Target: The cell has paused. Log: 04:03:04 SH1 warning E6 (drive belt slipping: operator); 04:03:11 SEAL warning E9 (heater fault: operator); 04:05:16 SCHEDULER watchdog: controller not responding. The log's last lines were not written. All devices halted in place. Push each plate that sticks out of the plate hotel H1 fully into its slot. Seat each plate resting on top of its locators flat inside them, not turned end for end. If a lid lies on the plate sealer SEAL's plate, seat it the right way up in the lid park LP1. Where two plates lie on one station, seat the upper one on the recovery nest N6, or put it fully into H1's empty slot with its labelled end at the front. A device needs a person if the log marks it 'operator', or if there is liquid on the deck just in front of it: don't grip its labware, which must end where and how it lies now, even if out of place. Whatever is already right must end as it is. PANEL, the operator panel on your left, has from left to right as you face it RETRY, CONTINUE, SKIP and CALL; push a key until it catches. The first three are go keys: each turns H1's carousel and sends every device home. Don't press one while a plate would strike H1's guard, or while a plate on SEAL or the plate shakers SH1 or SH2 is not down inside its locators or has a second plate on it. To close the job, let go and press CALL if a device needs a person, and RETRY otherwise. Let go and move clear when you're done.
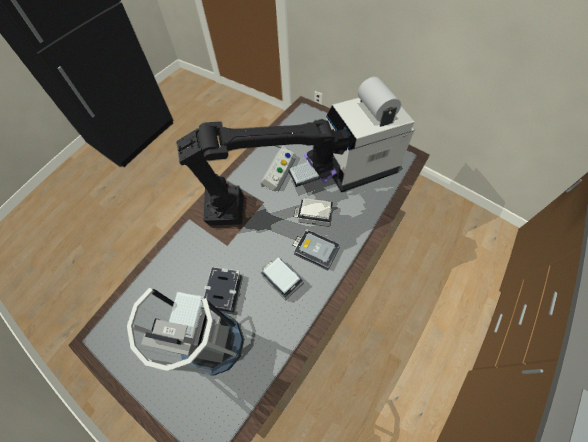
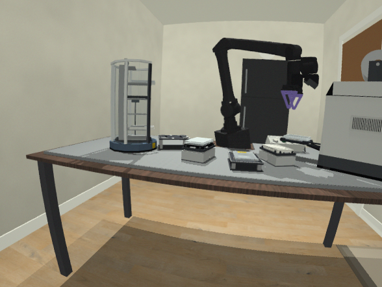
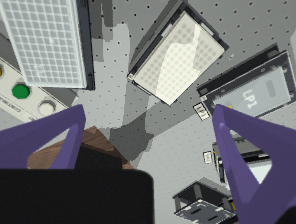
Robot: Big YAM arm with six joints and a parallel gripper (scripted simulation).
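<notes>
My gripper (image 2: 292, 99) is open and empty, high above the deck next to the plate sealer (image 1: 372, 140); its purple fingers frame the wrist view (image 3: 150, 145). Below it a gridded plate (image 1: 304, 173) lies on the sealer's tray, also in the wrist view (image 3: 47, 42). The operator panel (image 1: 277, 167) stands beside it, its green key showing in the wrist view (image 3: 21, 91). A shaker with a pale plate (image 1: 316, 210) (image 3: 177, 57) sits in front of the sealer. The lid park LP1 (image 1: 316, 248) (image 3: 255, 92) comes after it, then a second shaker with a white plate (image 1: 281, 276).
The dark recovery nest (image 1: 223, 288) lies near the plate hotel (image 1: 175, 330), which has a white guard ring and a white gridded plate showing near its top. Darker patches mark the deck in front of the sealer (image 1: 350, 202); I cannot tell shadow from liquid. The arm's base (image 1: 222, 200) stands at the table's left edge.
</notes>
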